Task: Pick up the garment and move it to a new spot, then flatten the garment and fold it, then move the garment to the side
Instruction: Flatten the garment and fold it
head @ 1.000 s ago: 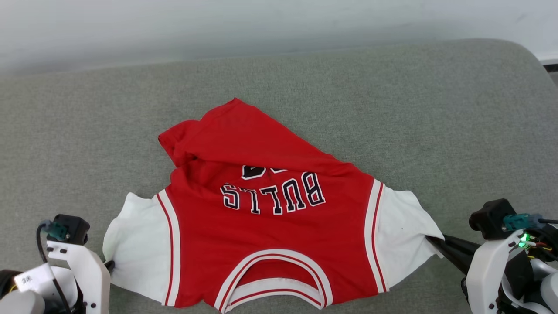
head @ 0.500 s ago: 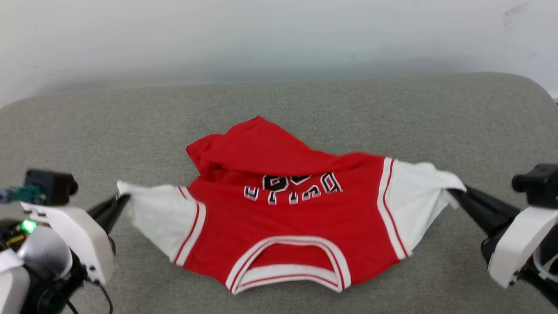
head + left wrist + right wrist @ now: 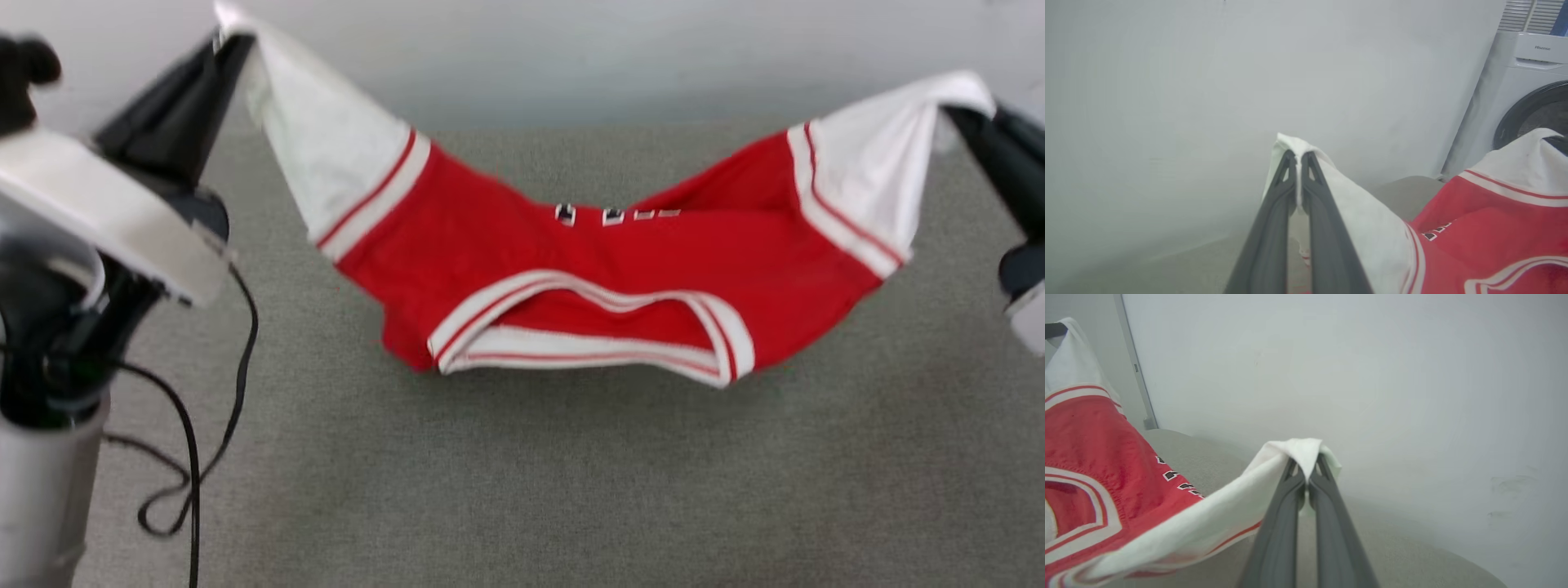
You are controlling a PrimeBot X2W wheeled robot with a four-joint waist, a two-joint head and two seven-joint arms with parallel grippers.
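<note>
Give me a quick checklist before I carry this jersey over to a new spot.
1. Left pincer shut on a white sleeve: ok, cloth is pinched at the tips.
2. Right pincer shut on the other white sleeve: ok.
3. Garment lifted clear of the grey surface: cannot tell; the middle sags low, collar lowest.
4. Garment stretched flat between the arms: not ok; it droops and the lettering is mostly folded away.
5. Black cable by the left arm apart from the cloth: ok.
</note>
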